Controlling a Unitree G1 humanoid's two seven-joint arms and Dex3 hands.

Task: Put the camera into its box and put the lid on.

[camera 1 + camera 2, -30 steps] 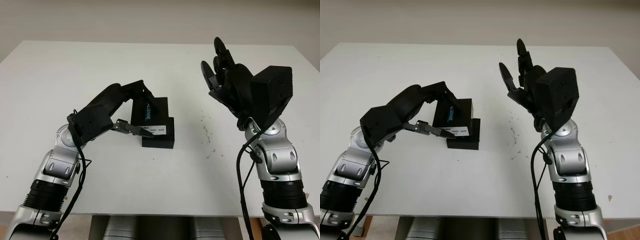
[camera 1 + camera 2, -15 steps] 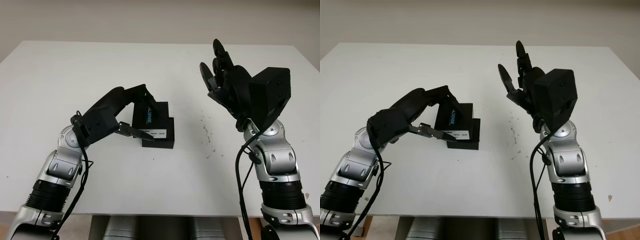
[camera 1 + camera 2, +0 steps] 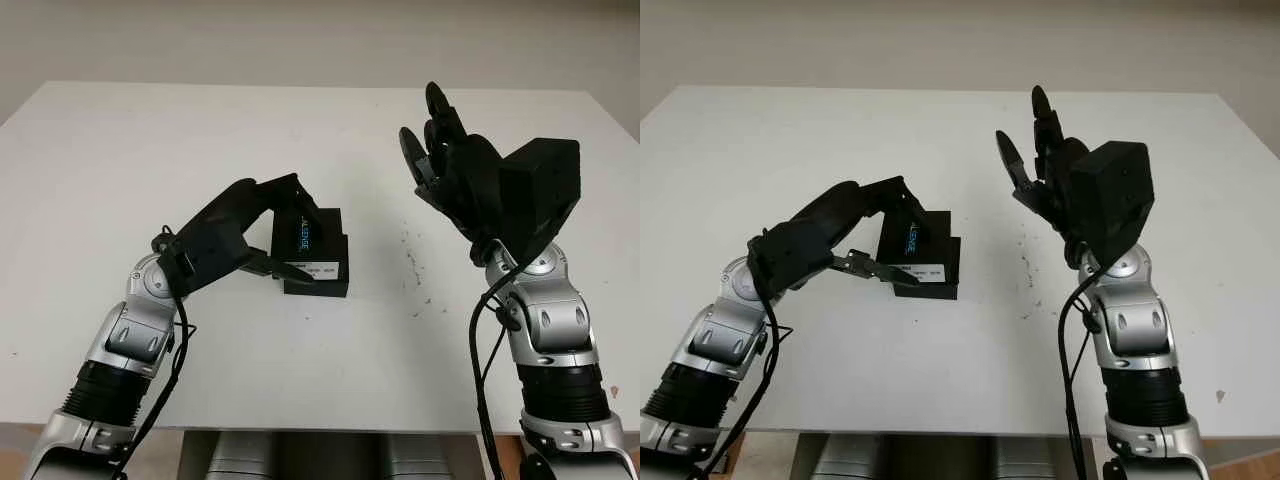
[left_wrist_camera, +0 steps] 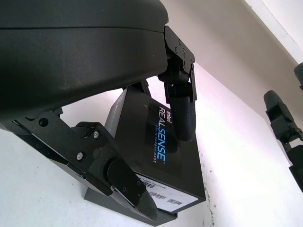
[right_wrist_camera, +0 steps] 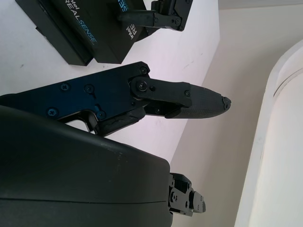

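Note:
A black box base (image 3: 322, 284) sits mid-table. The black lid (image 3: 306, 236), printed "RealSense", lies tilted on top of it, overhanging the base's left side. My left hand (image 3: 302, 245) is shut on the lid: fingers (image 4: 182, 118) press its far edge and the thumb (image 4: 127, 188) its near, labelled edge. In the left wrist view the lid (image 4: 163, 142) covers most of the base (image 4: 163, 218). My right hand (image 3: 438, 140) is open, raised above the table to the right of the box, palm facing the box. The right wrist view looks down on the box and lid (image 5: 92, 28).
The white table (image 3: 120, 150) reaches its front edge well in front of the box, with free surface all round. A few small dark specks (image 3: 415, 268) lie right of the box, under the raised right hand.
My left hand has carried the lid to the right, bringing it further over the base. The right hand has stayed where it was.

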